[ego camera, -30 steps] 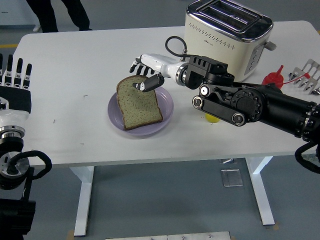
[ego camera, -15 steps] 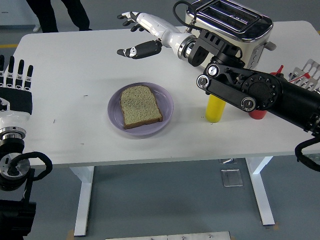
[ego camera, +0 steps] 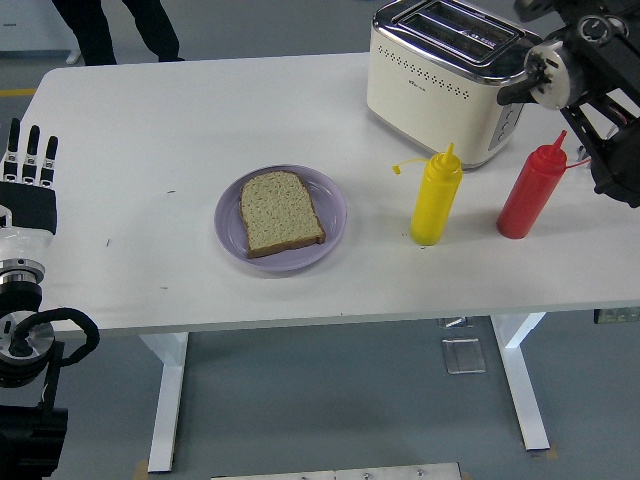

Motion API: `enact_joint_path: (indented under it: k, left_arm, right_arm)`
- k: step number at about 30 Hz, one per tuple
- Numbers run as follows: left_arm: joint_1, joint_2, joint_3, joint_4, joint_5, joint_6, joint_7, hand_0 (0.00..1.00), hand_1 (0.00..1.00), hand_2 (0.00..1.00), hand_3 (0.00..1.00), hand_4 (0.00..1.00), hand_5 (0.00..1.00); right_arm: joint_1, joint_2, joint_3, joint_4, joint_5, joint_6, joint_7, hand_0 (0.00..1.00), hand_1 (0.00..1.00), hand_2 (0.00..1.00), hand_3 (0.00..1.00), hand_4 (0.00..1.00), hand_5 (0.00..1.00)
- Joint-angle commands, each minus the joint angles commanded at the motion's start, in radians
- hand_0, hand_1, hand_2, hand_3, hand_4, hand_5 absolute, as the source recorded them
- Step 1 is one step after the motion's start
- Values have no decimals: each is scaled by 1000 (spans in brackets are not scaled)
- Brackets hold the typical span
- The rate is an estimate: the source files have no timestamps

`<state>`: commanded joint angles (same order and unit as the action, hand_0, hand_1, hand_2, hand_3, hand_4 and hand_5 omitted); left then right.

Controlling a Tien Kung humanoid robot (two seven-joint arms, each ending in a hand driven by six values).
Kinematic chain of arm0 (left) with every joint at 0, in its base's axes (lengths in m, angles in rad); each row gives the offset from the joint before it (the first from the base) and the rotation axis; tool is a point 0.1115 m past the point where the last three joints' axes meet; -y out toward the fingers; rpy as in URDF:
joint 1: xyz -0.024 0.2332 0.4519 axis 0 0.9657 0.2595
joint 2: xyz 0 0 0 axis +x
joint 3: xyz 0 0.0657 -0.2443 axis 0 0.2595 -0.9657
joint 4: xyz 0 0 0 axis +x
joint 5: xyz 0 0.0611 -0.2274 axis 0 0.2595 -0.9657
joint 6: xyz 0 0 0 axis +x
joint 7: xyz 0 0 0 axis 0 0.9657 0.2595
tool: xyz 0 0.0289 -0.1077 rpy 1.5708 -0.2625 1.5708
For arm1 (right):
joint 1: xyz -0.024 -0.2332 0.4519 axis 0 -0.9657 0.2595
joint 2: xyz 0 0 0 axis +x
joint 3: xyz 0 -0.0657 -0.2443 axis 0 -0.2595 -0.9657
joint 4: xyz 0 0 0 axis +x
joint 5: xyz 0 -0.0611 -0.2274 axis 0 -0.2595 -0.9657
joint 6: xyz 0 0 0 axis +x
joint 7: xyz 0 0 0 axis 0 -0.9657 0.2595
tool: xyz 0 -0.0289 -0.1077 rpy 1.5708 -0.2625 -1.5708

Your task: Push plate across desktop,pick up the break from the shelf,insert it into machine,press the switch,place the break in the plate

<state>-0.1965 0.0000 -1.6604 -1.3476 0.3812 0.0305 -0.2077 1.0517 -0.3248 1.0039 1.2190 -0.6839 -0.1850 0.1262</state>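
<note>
A slice of bread (ego camera: 281,213) lay flat on a lilac plate (ego camera: 335,205) near the middle of the white table (ego camera: 150,130); the toaster (ego camera: 452,80) stood at the far right, behind yellow (ego camera: 436,196) and red (ego camera: 531,190) squeeze bottles; the left hand (ego camera: 27,178) rested at the left edge, fingers straight and empty; of the right arm (ego camera: 590,75), only black links showed, its hand unseen.

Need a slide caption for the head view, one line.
Bread slice lies on purple plate beside toaster; left hand open at table edge.
</note>
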Motion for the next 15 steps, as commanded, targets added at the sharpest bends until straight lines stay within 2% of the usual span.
enact_joint_path:
  k: [1, 6, 7, 9, 15]
  left_arm:
    - [0, 0, 0, 0, 0, 0, 0, 847, 846, 847, 788, 555, 998]
    - [0, 0, 5, 1, 0, 0, 1, 847, 846, 847, 788, 555, 998]
    - [0, 0, 5, 1, 1, 0, 1, 847, 846, 847, 789, 555, 998]
    - [0, 0, 6, 1, 1, 0, 1, 847, 846, 847, 789, 555, 998]
    - [2, 0, 7, -2, 3, 0, 1, 847, 846, 847, 788, 555, 998]
  right_arm:
    - [-21, -14, 35, 0, 38, -5, 3, 803, 785, 798, 806, 494, 455]
    - [-117, -69, 182, -15, 186, -9, 6, 803, 785, 798, 806, 494, 455]
    - [-138, -78, 213, -18, 216, -8, 4, 810, 787, 795, 800, 468, 493]
    - [-188, -102, 278, -29, 277, 0, -1, 810, 787, 795, 800, 468, 493]
    - [-331, -128, 441, -25, 422, 31, -14, 820, 788, 793, 790, 450, 521]
